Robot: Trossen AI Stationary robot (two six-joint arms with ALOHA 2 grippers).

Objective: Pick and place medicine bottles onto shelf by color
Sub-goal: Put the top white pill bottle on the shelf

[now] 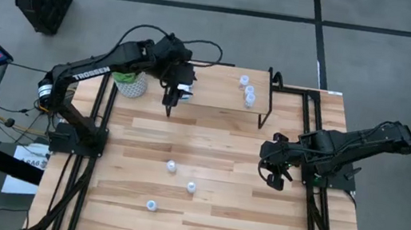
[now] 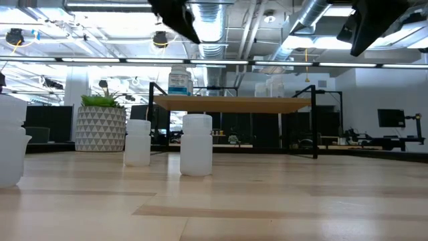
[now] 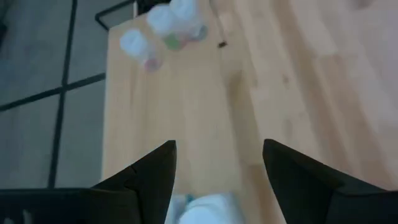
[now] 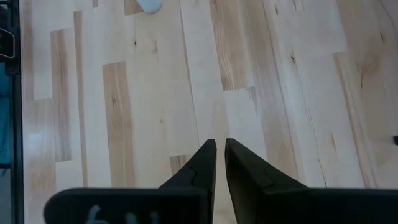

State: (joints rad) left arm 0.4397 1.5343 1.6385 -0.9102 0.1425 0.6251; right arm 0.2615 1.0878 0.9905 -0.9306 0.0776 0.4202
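My left gripper [image 1: 179,93] hangs over the left end of the shelf [image 1: 217,92], its fingers [image 3: 155,171] partly open. Through the left wrist camera I see a pale bottle [image 3: 208,210] sitting between the fingertips, though I cannot tell whether the pads touch it. At the far right end of the shelf stand three small bottles [image 1: 247,90] in a tight cluster, the same trio showing blurred in the left wrist view.

My right gripper [image 1: 276,176] waits above the bare planks on the right side of the table [image 1: 224,214], fingers pressed together with only a sliver between them.

Three white bottles [image 1: 171,184] stand on the tabletop near the front, well apart from the shelf. A white patterned plant pot [image 1: 129,82] sits just beside the left arm.
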